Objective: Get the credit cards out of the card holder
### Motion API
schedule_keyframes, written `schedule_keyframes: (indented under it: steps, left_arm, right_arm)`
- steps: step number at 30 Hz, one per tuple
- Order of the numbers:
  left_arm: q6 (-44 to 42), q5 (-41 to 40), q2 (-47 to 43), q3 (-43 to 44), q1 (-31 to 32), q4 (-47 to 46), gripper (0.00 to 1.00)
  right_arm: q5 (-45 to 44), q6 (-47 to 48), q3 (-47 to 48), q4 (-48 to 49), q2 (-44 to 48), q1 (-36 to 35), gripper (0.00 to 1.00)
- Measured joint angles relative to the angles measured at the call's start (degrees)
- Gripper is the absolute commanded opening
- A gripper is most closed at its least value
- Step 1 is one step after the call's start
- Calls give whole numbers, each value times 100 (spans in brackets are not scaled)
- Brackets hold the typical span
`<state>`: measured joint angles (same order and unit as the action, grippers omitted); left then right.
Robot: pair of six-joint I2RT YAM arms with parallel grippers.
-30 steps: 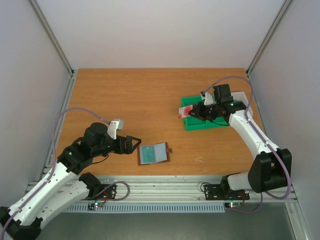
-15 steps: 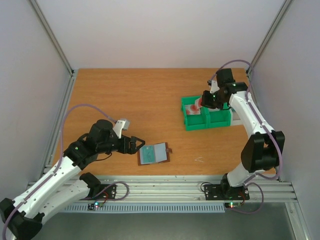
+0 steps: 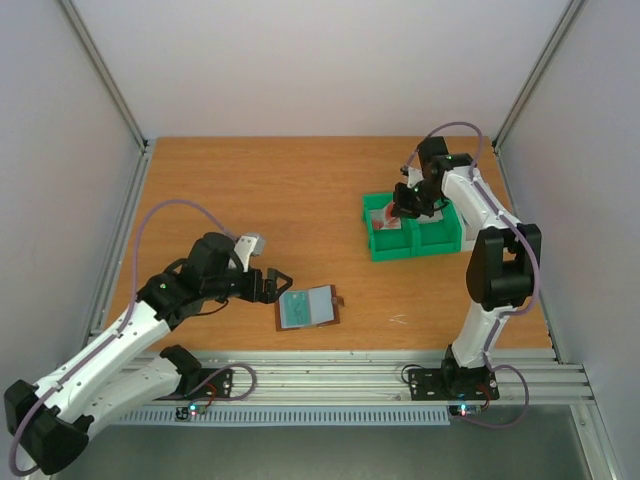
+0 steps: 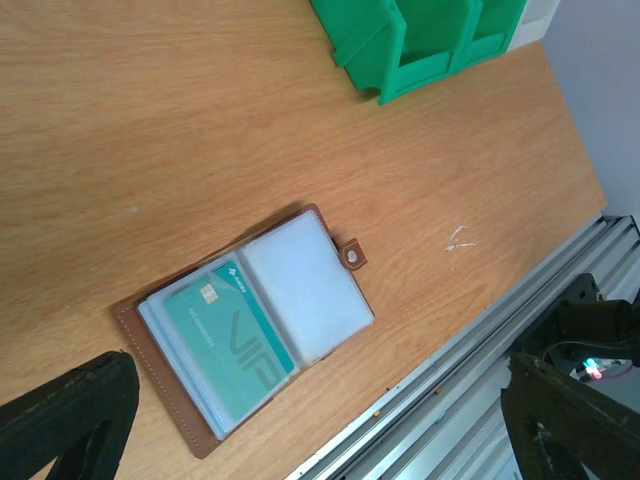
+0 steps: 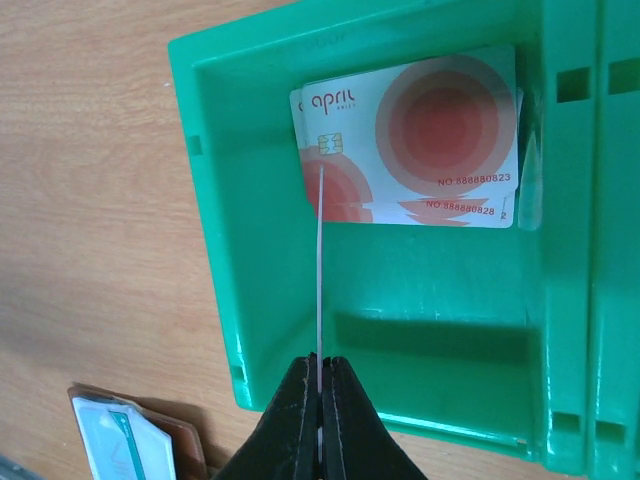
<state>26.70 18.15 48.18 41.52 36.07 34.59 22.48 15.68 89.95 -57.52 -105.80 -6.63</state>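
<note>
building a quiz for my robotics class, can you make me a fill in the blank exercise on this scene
The right tool is shut on a thin ____ held edge-on over the green bin. The cards lying in that bin bear round ____ marks. The wallet on the table lies ____, a teal card in one pocket. The left tool, jaws wide, holds ____.
Missing words: card; red; open; nothing.
</note>
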Motion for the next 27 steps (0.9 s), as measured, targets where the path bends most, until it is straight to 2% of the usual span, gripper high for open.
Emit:
schedule_keyframes:
  steps: [12, 22, 27]
  left_arm:
    - [-46, -457, 57, 120, -2, 234, 99]
    - [70, -426, 118, 151, -2, 181, 99]
    - [74, -446, 201, 151, -2, 181, 99]
  right_arm:
    - [332, 175, 229, 2, -490, 0, 2]
    - [334, 345, 664, 26, -1036, 4, 5]
    - [74, 393, 844, 0, -1250, 24, 15]
